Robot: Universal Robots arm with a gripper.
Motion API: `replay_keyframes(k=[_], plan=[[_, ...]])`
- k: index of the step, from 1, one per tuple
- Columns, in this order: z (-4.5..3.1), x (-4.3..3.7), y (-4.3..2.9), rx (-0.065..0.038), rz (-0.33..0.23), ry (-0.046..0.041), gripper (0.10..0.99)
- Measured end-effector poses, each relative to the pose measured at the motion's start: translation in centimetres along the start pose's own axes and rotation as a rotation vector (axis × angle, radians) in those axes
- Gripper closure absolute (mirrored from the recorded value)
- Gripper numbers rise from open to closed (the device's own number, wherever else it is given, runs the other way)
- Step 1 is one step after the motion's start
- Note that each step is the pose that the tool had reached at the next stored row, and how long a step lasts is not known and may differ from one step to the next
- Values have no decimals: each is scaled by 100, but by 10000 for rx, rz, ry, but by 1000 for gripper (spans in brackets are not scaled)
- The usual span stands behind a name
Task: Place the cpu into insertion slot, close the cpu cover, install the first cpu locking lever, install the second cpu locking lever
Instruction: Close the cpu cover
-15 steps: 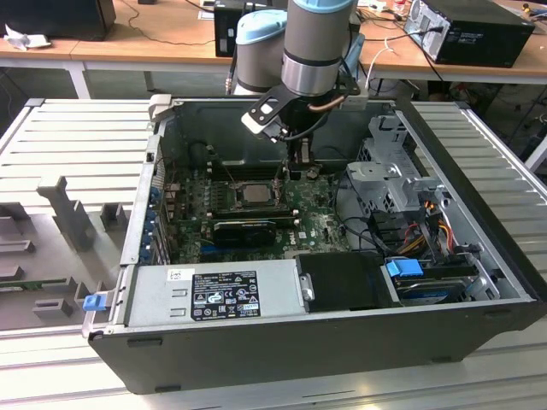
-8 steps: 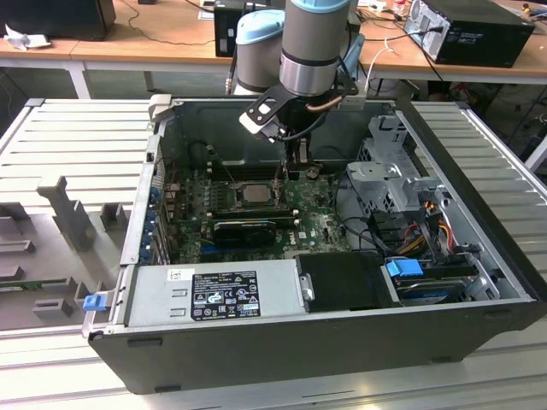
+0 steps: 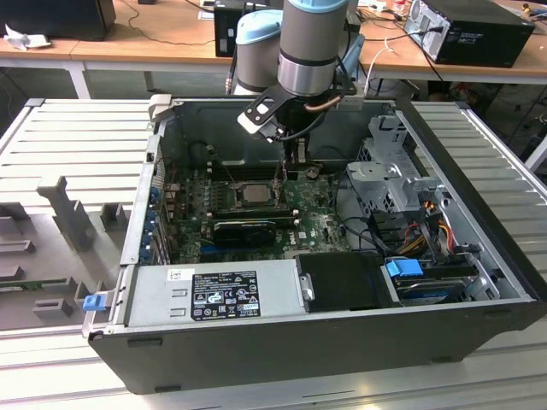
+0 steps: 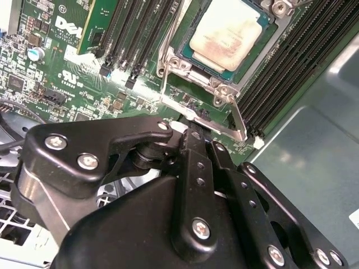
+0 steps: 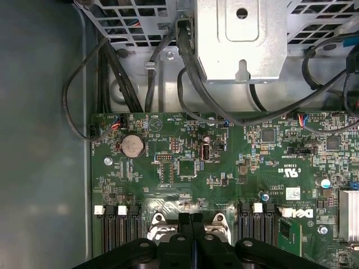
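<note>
Exterior view first: the arm reaches down into the open computer case [image 3: 342,337], and the gripper [image 3: 293,164] hangs right over the socket area of the motherboard. The cpu [image 3: 254,193] is lying flat in the insertion slot [image 3: 254,207], so I'd call step one done. Two thin rods stand up beside the socket, one of them here [image 3: 279,181]. They look like the locking levers, not yet latched, but they're too fine to be sure.

The second wrist view gives the close-up the outside camera can't. The cpu [image 4: 231,31] sits square in its seat, and the cpu cover [image 4: 196,75] still stands open, with the chip lying uncovered. The gripper [image 4: 203,140] has its tips just beside the raised silver frame of the open cpu cover, at the socket's end. I can't tell if the tips touch it. My guess is the cover-closing step is in hand. That calls for the tips to push the raised cover over and down onto the cpu.

First wrist view: the gripper [image 5: 192,224] shows its jaws pressed together, with nothing visible between them. Beyond the tips lie the motherboard [image 5: 185,168], a coin cell battery [image 5: 133,145], cables [image 5: 190,84] and the drive cage [image 5: 241,39].
</note>
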State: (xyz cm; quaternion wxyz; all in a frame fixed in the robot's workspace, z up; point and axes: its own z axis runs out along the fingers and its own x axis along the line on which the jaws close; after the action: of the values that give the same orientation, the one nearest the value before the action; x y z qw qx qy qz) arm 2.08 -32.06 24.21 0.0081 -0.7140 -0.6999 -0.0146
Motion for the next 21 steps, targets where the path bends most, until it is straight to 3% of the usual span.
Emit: replay_keyframes(k=[21], plan=[[-1, -2, -87, 0, 0, 0, 980]])
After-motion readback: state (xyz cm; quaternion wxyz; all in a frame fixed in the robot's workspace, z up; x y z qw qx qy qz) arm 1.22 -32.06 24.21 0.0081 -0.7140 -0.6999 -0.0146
